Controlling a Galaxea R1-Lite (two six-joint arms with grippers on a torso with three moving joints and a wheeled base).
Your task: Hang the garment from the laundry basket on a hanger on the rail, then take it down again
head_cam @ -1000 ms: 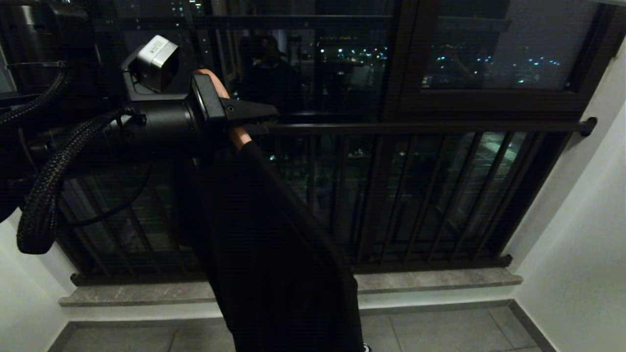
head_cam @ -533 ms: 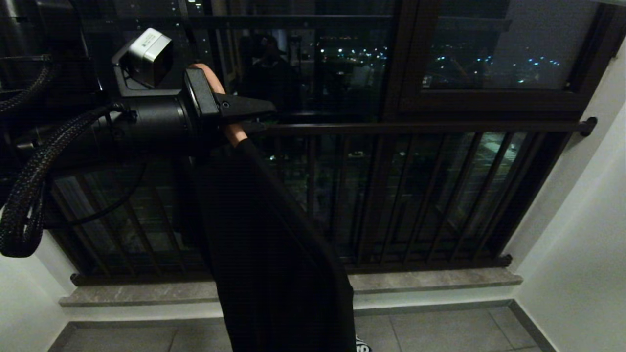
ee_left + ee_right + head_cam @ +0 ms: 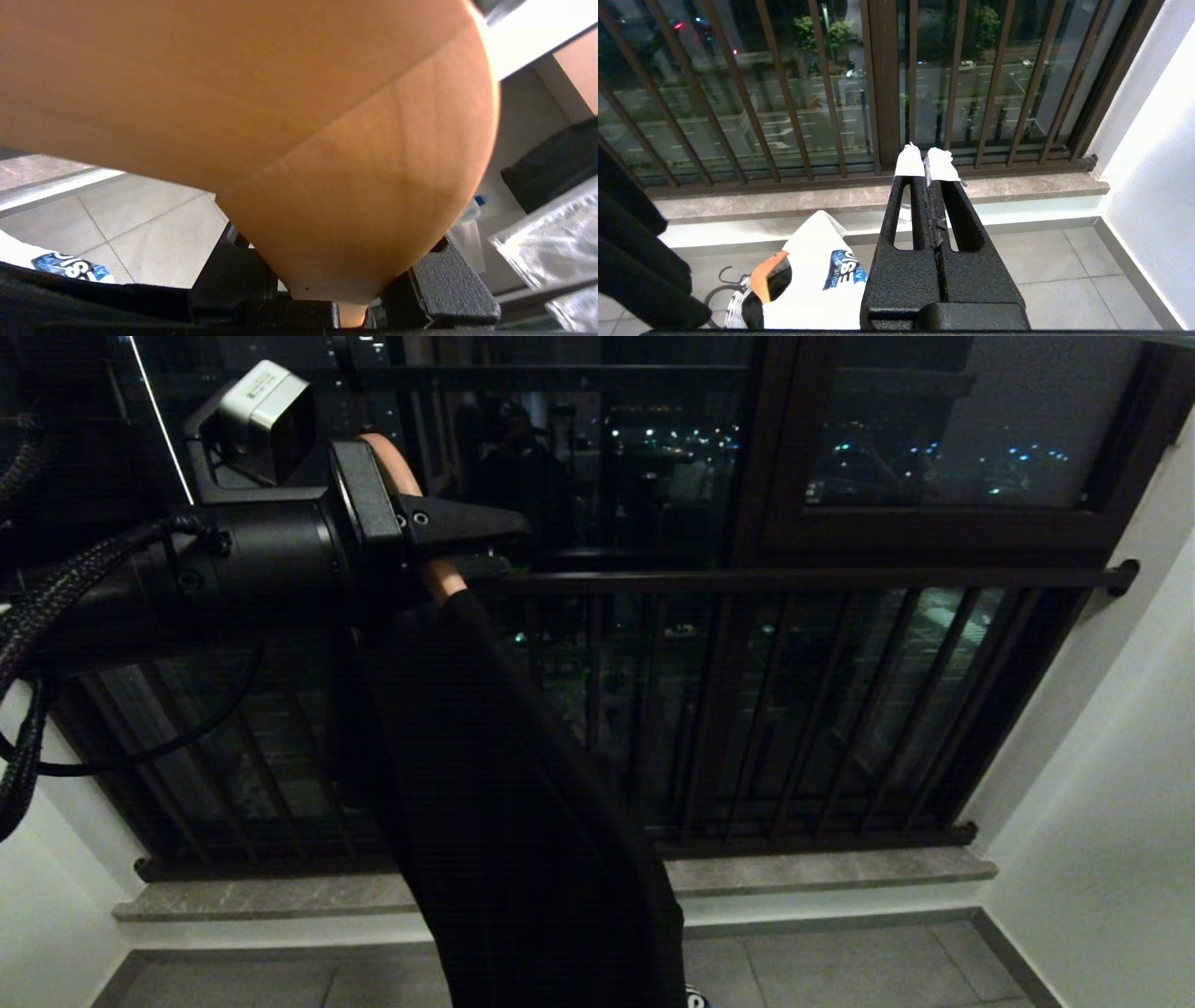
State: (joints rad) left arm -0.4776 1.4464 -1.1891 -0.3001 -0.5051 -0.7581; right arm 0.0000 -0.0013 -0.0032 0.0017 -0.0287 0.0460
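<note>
- The left gripper is high up by the window, its jaws clamped on the wooden hanger, with the black garment hanging off it down toward the floor
- The grip is only on one spot of the smooth wood, so the hanger could tip or slide out, and then the garment drops
- The garment sits on just the sloping arm of the hanger (the other side is hidden), so a bump could make it slip off
- The rail is in view, but the hook may miss it
- The dark window bars are near, and the cloth could catch on them
- The right gripper is parked low, pressed tight together and empty
- A hanger and some striped clothing lie on the floor by a white bag, below the cloth
</note>
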